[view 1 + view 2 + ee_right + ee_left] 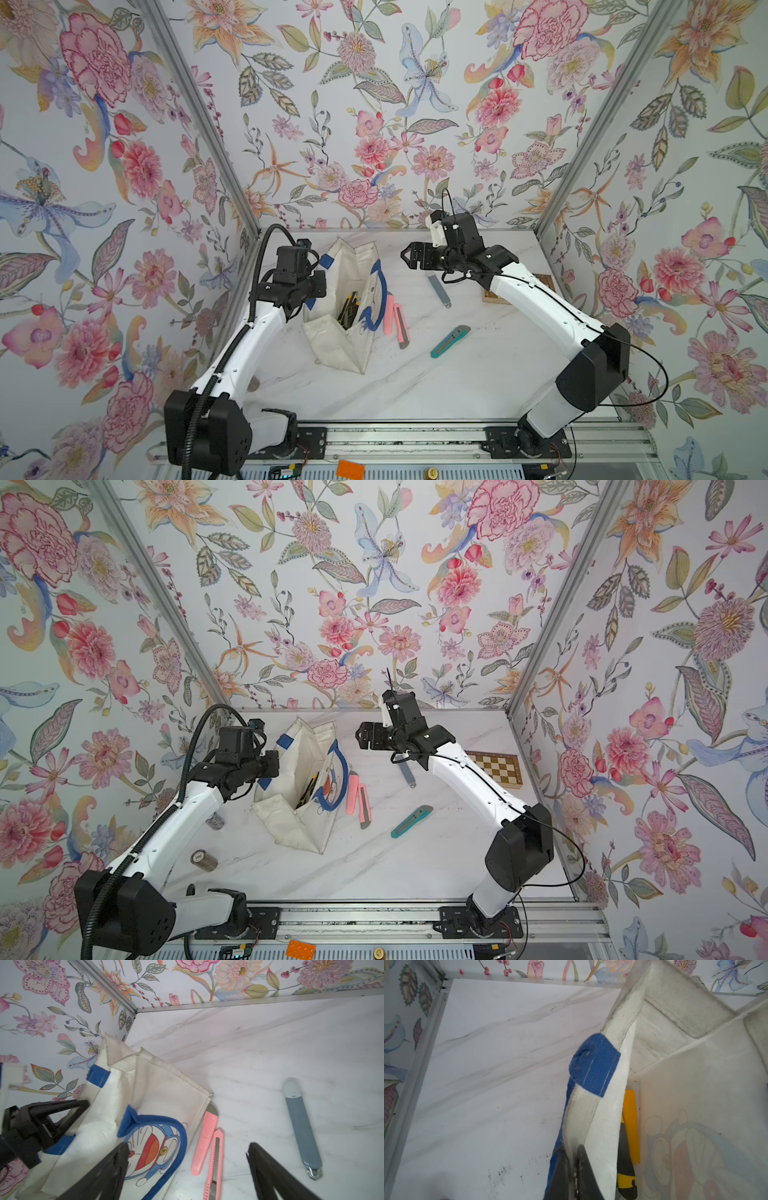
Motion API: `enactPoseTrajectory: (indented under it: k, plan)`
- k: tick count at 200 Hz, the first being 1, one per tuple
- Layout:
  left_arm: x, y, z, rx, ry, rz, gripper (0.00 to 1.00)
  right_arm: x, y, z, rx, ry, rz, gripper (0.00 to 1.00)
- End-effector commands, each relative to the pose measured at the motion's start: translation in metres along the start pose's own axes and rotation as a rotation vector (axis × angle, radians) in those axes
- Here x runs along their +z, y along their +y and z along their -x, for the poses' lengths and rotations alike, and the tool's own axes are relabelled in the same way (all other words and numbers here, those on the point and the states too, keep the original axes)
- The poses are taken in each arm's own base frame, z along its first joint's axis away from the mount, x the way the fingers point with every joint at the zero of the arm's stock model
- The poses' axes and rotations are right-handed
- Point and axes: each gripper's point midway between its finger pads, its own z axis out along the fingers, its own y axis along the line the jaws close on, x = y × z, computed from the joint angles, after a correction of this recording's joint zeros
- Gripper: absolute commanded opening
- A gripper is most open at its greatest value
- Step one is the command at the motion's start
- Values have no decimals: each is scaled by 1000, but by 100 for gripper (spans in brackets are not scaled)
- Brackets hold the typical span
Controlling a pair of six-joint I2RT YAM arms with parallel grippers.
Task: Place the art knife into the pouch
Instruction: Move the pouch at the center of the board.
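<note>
Left claw [574, 1153] is being squeezed tight on the rim of the pouch [340, 340], so the mouth is being pulled wide. The pouch is sitting on the desk [457, 386], on the left arm's side. The right claw [187, 1147] is being held up in the air, facing two pink art knives [204, 1140], with its jaws spread far apart and nothing between them. These knives are lying touching, just beside the pouch. One is probably being gone for. To do it well, only one should be pinched, across its thin body, then dropped into the mouth. A grey-blue art knife [301, 1130] and a teal art knife [450, 341] are lying further off. A yellow and black knife [630, 1126] is being glimpsed inside the pouch, but how many are there cannot be told. In both top views the left claw's tips are being hidden.
</note>
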Motion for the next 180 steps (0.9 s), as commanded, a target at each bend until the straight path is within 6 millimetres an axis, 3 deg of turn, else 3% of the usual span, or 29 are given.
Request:
enactPoseTrajectory:
  k: [1,47,84,117,143,180]
  plan:
    - [-11,35,4,27,15,162,0,-21,-8,10,1,-68,-25,92]
    - [-10,74,2,8,53,265,0,-23,-36,-2,28,-64,-80,88]
    - [-3,61,10,10,56,176,0,-22,-55,-11,56,-51,-102,88]
    - [-16,97,18,15,96,355,0,-27,-68,-13,69,-51,-113,88]
    - [-26,105,30,-24,53,364,0,-28,-76,-16,77,-51,-122,86]
    - [-28,119,29,-53,65,411,0,-25,-81,-21,87,-44,-111,85]
